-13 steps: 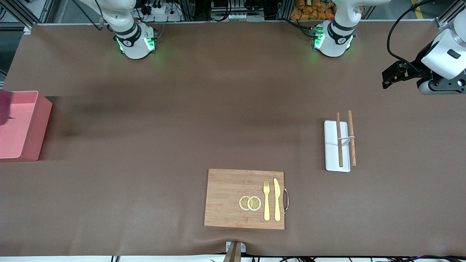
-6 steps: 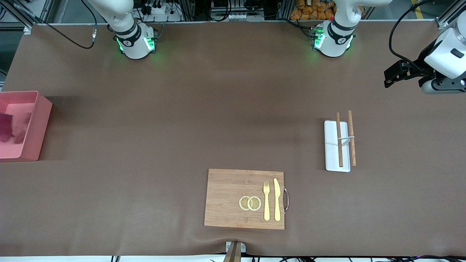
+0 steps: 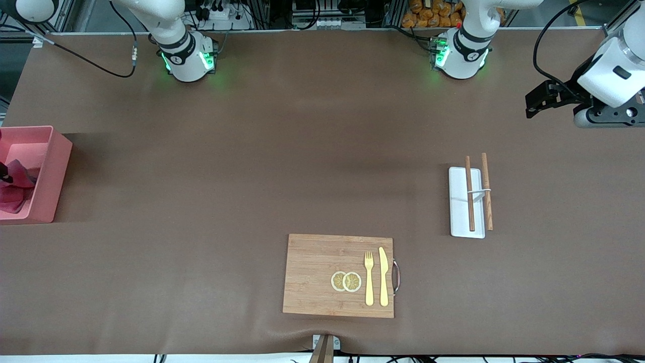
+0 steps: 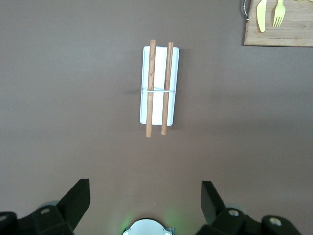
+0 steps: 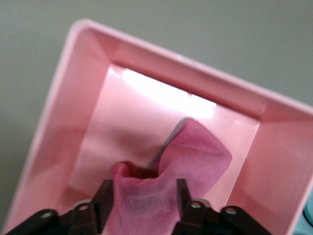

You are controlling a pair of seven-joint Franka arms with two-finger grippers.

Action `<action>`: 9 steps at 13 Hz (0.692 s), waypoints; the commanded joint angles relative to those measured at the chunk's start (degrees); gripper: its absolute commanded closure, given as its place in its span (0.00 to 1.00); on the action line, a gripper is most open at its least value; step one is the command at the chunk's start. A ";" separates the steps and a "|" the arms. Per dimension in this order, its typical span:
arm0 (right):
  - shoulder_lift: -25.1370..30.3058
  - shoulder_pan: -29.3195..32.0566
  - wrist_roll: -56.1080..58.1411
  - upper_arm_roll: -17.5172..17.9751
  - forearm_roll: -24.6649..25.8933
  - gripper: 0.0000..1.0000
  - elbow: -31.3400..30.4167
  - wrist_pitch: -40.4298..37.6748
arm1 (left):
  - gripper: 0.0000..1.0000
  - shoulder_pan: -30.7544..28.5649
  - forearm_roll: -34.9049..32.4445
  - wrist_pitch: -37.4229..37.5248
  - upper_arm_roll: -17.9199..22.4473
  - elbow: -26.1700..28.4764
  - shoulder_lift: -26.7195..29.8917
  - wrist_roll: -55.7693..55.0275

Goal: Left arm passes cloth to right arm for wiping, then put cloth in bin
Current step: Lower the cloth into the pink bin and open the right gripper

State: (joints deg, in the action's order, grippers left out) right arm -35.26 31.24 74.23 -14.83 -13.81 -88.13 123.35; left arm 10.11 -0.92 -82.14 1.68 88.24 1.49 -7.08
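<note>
The salmon-pink bin (image 3: 48,171) stands at the right arm's end of the table. The raspberry-pink cloth (image 3: 15,189) lies crumpled inside it. In the right wrist view my right gripper (image 5: 143,188) is low over the bin (image 5: 73,98), its fingers (image 5: 105,196) opening on either side of the cloth (image 5: 195,152), which rests on the bin floor. In the front view only a black tip of the right gripper (image 3: 4,177) shows at the frame edge. My left gripper (image 3: 534,101) is open and empty, up over the left arm's end of the table; its own view (image 4: 145,188) shows the jaws wide apart.
A small white tray (image 3: 459,201) with two wooden chopsticks (image 3: 469,194) lies toward the left arm's end; it also shows in the left wrist view (image 4: 157,73). A wooden board (image 3: 312,272) near the front camera carries a yellow fork, a knife and lemon slices.
The cloth has gone down from above the bin's rim into the bin. The right arm's upper part has shifted. The left gripper has barely moved.
</note>
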 commanded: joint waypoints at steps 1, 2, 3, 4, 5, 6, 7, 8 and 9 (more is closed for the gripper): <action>3.80 -4.15 -6.96 -1.07 2.36 0.00 3.82 -9.94 | 0.00 0.70 1.09 0.49 0.08 -1.31 -0.69 -0.30; 5.02 -5.82 -9.61 -0.99 5.69 0.00 5.76 -11.80 | 0.00 0.79 0.92 0.49 -0.18 -1.40 -0.79 -0.83; 7.03 -8.01 -13.55 -1.08 7.81 0.00 6.21 -14.95 | 0.00 0.71 0.48 0.49 -1.40 -1.75 -0.87 -1.09; 8.79 -9.95 -17.24 -1.08 9.23 0.00 6.22 -18.37 | 0.00 0.62 0.30 0.49 -2.19 -1.75 -0.87 -1.18; 10.55 -11.36 -20.59 -0.99 9.76 0.00 6.13 -20.76 | 0.00 0.36 0.39 0.49 -2.29 -1.75 -0.87 -1.18; 11.52 -12.94 -23.23 -0.90 9.77 0.00 6.04 -22.09 | 0.00 0.09 0.39 0.49 -2.20 -1.75 -0.96 -1.18; 12.40 -14.78 -26.48 -0.90 9.77 0.00 5.78 -23.14 | 0.00 -0.08 0.56 0.49 -2.20 -1.75 -1.05 -1.18; 13.46 -16.80 -30.60 -0.99 9.85 0.00 5.52 -24.55 | 0.00 -0.09 0.48 0.49 -2.20 -1.75 -1.05 -1.10; 14.25 -18.56 -35.08 -0.99 9.86 0.00 5.34 -25.87 | 0.00 -0.17 0.48 0.49 -2.20 -1.75 -1.05 -1.10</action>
State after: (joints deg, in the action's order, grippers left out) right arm -23.49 16.05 46.27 -15.18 -5.18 -81.07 99.35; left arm 10.38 -0.73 -82.18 -0.34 88.06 1.20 -7.82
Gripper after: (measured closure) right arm 0.000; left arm 0.000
